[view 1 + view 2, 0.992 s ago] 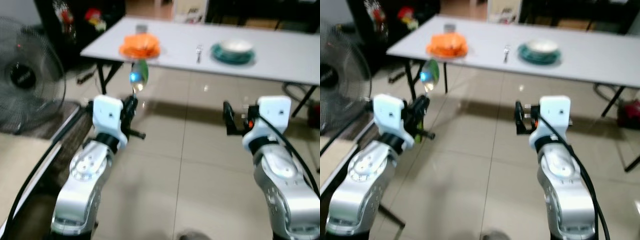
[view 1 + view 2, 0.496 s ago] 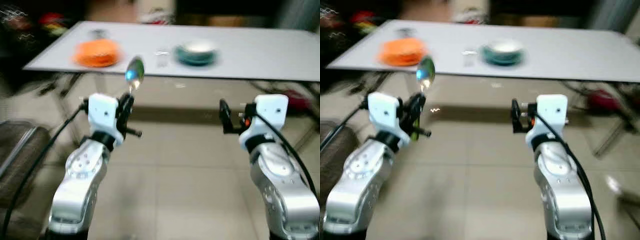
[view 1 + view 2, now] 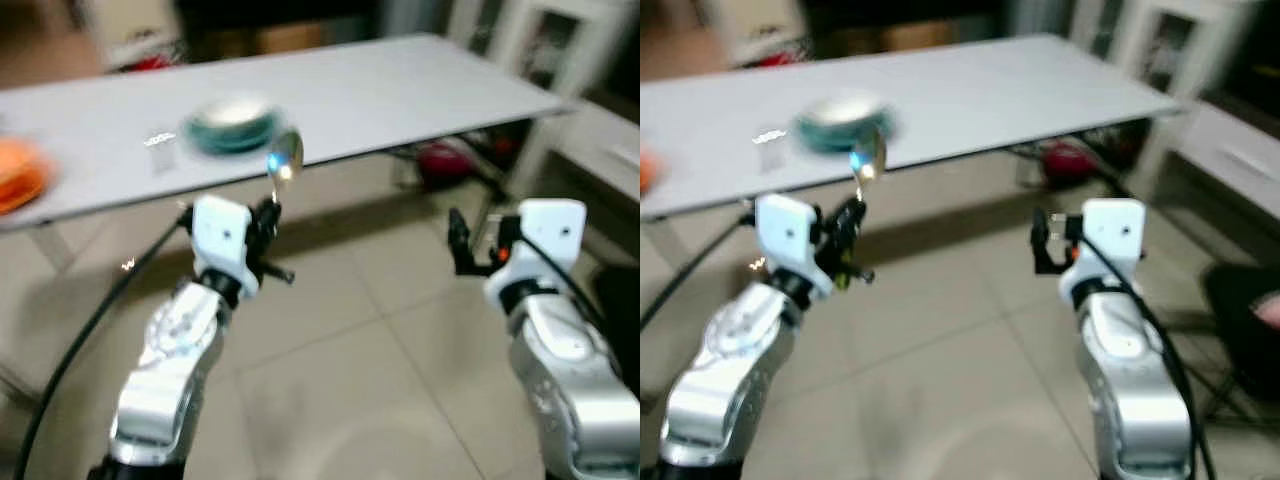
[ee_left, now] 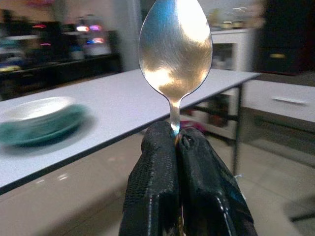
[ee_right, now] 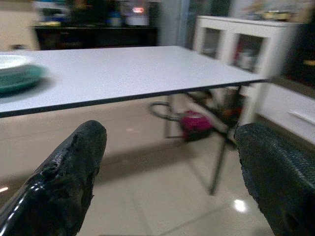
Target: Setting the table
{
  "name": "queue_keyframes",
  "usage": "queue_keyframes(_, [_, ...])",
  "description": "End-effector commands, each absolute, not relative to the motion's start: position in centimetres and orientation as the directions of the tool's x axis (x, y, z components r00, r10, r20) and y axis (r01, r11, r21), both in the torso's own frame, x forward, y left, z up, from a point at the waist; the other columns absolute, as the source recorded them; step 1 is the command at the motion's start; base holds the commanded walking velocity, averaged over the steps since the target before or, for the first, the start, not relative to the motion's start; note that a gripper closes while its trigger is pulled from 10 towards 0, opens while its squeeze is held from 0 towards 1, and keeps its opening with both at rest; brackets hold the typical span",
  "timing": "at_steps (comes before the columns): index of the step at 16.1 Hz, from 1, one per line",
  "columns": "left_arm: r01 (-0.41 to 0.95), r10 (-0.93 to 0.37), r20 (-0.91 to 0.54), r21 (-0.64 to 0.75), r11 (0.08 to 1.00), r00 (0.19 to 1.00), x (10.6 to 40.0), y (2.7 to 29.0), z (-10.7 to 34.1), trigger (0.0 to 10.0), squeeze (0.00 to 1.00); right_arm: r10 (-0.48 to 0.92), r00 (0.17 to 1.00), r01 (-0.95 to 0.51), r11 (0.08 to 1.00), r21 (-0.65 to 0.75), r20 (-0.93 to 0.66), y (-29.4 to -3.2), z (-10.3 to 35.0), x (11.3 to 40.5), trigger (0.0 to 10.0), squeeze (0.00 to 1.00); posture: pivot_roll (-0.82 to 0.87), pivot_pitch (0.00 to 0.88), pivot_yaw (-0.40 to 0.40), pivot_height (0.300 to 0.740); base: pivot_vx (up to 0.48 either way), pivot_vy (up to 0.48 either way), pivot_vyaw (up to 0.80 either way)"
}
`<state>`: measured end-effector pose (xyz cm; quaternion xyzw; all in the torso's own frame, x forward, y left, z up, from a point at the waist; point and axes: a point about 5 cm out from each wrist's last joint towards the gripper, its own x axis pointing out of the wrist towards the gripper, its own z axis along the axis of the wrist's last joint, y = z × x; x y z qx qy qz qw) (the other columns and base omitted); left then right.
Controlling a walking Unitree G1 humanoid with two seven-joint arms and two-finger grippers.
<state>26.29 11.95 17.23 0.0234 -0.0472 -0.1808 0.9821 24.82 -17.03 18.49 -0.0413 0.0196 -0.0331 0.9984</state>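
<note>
Spoon upright, bowl above left hand, handle pinched between fingers; right hand wide.

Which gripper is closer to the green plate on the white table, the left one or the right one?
Left. The left gripper, shut on the spoon, is just below the green plate. The right gripper is open, far off to the plate's right.

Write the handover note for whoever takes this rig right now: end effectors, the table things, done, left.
Left end effector: shut on the spoon, bowl up, held short of the table.
Right end effector: open, holding nothing, over the floor.
On the table: teal plate with a white bowl, a piece of cutlery beside it, something orange at the far left.
Done: spoon picked up.
Left: close in and lay the spoon by the plate, probably.
</note>
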Motion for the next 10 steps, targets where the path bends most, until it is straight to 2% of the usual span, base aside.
queue_keyframes(1, [0.372, -0.378, 0.106, 0.073, 0.925, 0.920, 26.30, 11.28, 17.63, 10.0, 0.00, -0.081, 0.996, 0.077, 0.993, -0.094, -0.037, -17.55, 18.70, 24.68, 10.0, 0.00, -0.09, 0.000, 0.043, 0.740, 0.360, 0.000, 0.00])
queue_keyframes(10, [0.335, -0.344, 0.101, 0.096, 0.937, 0.934, 26.80, 11.53, 17.38, 10.0, 0.00, -0.018, 0.999, 0.015, 0.997, -0.081, -0.043, -16.87, 18.67, 25.13, 10.0, 0.00, -0.08, 0.000, 0.025, 0.740, 0.372, 0.000, 0.00])
